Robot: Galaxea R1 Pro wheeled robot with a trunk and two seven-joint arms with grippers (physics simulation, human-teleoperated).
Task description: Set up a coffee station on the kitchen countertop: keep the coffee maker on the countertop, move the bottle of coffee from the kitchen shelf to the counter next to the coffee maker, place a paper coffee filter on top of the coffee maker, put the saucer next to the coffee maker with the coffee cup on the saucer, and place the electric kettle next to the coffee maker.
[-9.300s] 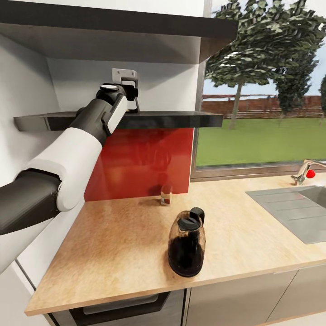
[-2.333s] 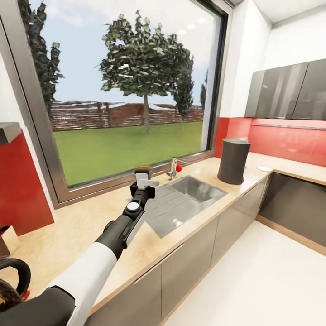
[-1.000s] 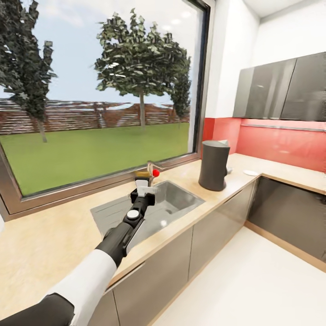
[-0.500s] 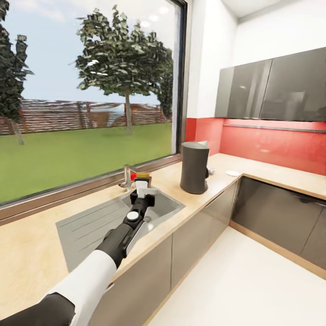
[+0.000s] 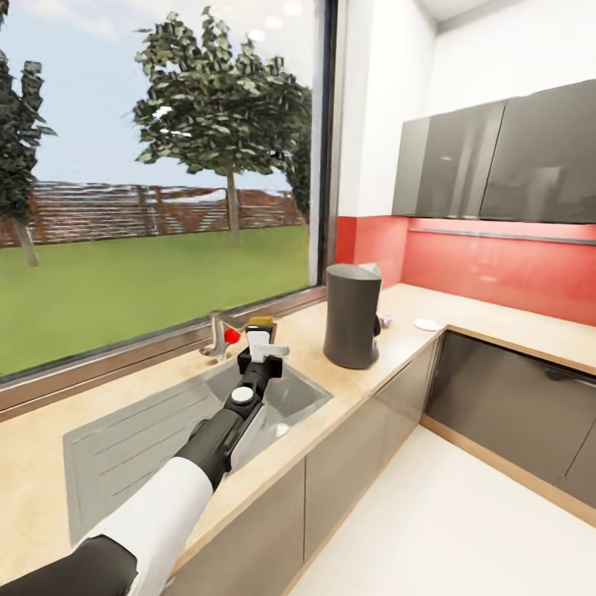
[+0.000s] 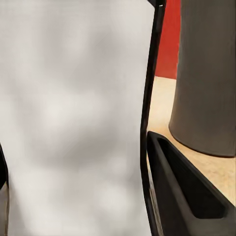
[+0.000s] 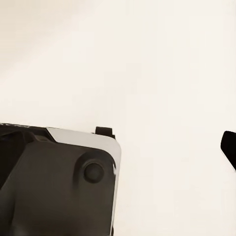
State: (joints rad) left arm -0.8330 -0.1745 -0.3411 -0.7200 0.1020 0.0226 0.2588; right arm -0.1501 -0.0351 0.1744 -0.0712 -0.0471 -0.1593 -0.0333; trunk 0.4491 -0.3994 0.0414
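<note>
Left tool (image 5: pixel 259 346) reaches out over the sink (image 5: pixel 124 447), clamped on the bottle (image 5: pixel 261 324), yellow top poking above the fingers. Up close, the white label (image 6: pixel 73 118) sits tight beside a dark finger (image 6: pixel 182 196). The coffee maker (image 5: pixel 351 314) stands on the surface (image 5: pixel 397 331) beyond the sink; a saucer (image 5: pixel 428 324) lies further along. Right tool: can't tell its state.

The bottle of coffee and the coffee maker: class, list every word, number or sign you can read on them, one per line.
None can be read.
bottle of coffee, held in the left gripper: the label looks like a blank white blur.
coffee maker: plain dark grey, no marking to be seen.
</note>
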